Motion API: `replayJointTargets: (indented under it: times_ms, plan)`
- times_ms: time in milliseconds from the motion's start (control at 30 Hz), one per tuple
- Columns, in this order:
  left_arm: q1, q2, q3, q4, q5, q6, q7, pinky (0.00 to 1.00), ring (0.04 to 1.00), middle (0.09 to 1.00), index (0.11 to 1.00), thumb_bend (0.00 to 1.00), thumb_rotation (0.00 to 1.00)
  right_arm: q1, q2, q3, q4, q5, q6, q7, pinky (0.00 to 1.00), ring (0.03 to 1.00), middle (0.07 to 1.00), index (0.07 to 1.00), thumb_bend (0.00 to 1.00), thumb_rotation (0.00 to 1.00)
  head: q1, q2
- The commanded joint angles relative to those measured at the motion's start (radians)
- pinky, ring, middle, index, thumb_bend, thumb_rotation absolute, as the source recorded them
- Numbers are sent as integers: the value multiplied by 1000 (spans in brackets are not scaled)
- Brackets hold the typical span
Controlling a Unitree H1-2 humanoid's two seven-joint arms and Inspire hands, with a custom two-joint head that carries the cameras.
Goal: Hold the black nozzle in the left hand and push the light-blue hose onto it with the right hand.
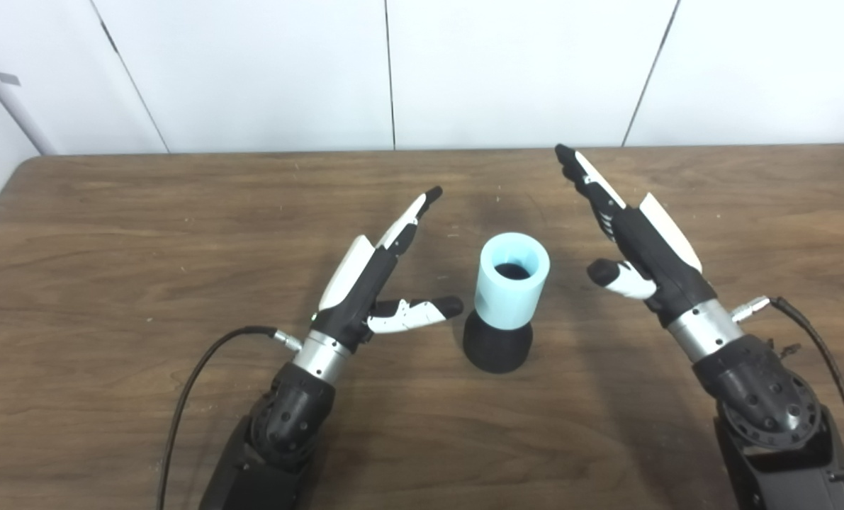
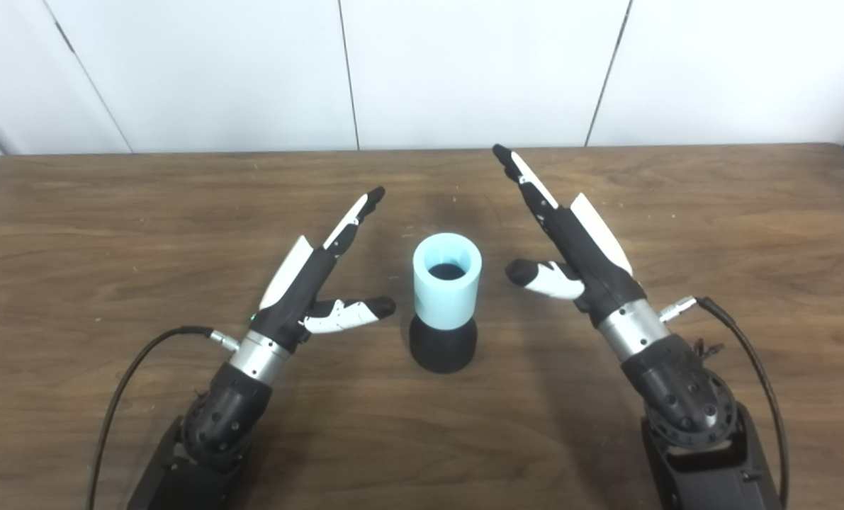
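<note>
Two robot hands are flanking the parts, left robot hand [image 1: 375,283] and right robot hand [image 1: 634,241] both spread, holding nothing. Wooden table [image 1: 110,234] is sitting before white wall panels. Light-blue hose [image 1: 512,281] is standing seated on the black nozzle [image 1: 497,345], centre; likely light, rigid, grippable by its sides.

Light-blue hose [image 1: 512,280] upright, seated on black nozzle [image 1: 497,345], mid-table.

Left hand [image 1: 372,283], right hand [image 1: 634,248] open.
</note>
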Motion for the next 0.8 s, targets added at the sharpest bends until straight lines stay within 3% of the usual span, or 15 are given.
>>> replayJointTargets:
  times_ms: [0, 333, 567, 767]
  plan:
    - [-17, -9, 16, -65, -17, -4, 17, 1000, 1000, 1000, 1000, 1000, 825, -12, 1, -16, -20, 31, -53, -16, 1000, 1000, 1000, 1000, 955, 1000, 7, 0]
    - [74, -43, 60, -212, -35, 53, 39, 1000, 1000, 1000, 1000, 1000, 977, 38, 2, -61, 13, 122, -146, -27, 1000, 1000, 1000, 1000, 970, 1000, 11, -13]
    - [109, -73, 96, -252, -12, 59, 83, 1000, 1000, 1000, 1000, 1000, 1000, 71, 50, -79, -5, 154, -131, -56, 1000, 1000, 1000, 1000, 885, 1000, 0, -29]
    - [167, -86, 125, -319, -105, 103, 71, 1000, 1000, 1000, 1000, 1000, 1000, 104, 106, -85, -14, 187, -141, -91, 1000, 1000, 1000, 1000, 880, 1000, -1, -35]
